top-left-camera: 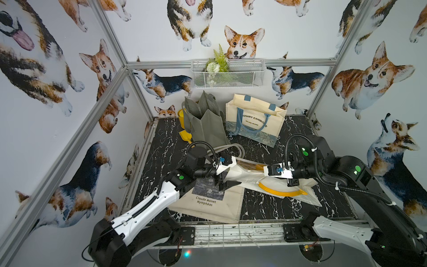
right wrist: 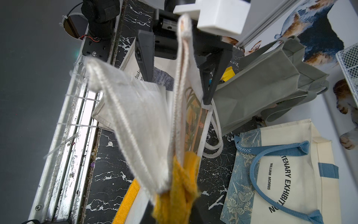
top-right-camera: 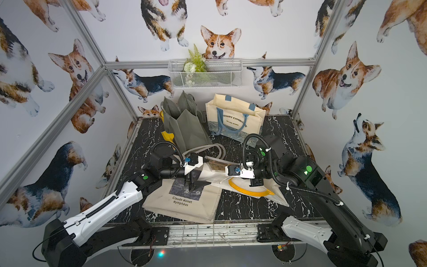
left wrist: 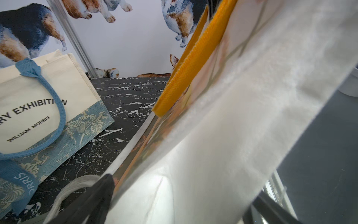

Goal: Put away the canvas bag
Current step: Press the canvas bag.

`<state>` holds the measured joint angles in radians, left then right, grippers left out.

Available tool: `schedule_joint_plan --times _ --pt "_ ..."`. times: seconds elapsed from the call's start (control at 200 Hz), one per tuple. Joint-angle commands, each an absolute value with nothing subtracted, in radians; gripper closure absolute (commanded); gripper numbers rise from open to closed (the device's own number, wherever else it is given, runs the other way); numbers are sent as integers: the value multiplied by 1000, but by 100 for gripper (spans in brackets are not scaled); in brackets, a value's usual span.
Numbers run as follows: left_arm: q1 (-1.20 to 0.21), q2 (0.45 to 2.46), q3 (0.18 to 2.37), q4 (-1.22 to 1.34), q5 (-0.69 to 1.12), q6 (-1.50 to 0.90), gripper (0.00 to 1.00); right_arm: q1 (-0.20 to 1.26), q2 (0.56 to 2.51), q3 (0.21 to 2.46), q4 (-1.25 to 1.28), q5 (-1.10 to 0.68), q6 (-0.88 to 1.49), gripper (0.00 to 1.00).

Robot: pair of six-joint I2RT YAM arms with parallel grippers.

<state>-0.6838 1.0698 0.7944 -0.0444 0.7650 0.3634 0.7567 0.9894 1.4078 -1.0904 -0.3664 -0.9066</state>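
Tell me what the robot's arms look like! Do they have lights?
Yes! Each arm is black with a long white shell: left arm, right arm. Round green lights glow on the joints and ribbed black cables loop alongside. The left gripper has pointed black fingers under a white block.

Corgi-print walls (top-left-camera: 147,46) (aluminium-framed) enclose a black, white-veined marble-patterned tabletop (top-left-camera: 265,203).

White canvas bag (top-left-camera: 246,177) w/ yellow handles (top-left-camera: 278,191); blk marble-veined table (top-left-camera: 265,204).
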Motion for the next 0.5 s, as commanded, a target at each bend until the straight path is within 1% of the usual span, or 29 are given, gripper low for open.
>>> schedule_joint_plan --times 0.0,0.05,0.09,0.19,0.29,0.34,0.38,0.4,0.465,0.49 --pt "-682 1084 792 -32 852 371 13 752 970 1401 -980 -383 -912 100" --pt "-682 1085 785 -34 862 363 19 748 966 1399 -971 -385 -899 100" --pt "-682 1085 782 -38 870 354 28 742 966 1398 -971 -392 -886 100" --pt "-683 1082 784 -42 876 318 61 724 971 1397 -973 -405 -854 100" --pt "-682 1069 785 -43 869 263 100 672 986 1402 -974 -438 -758 100" --pt "-682 1058 785 -35 826 198 100 633 995 1402 -983 -482 -723 97" --pt "-682 1047 783 -26 798 142 100 603 997 1394 -977 -521 -690 93" --pt "-681 1039 780 -20 793 119 100 586 997 1384 -966 -538 -666 90" --pt "-682 1010 758 46 773 3 100 552 993 1350 -930 -570 -617 83" --pt "-681 998 748 73 754 -45 100 540 993 1334 -916 -578 -598 78"
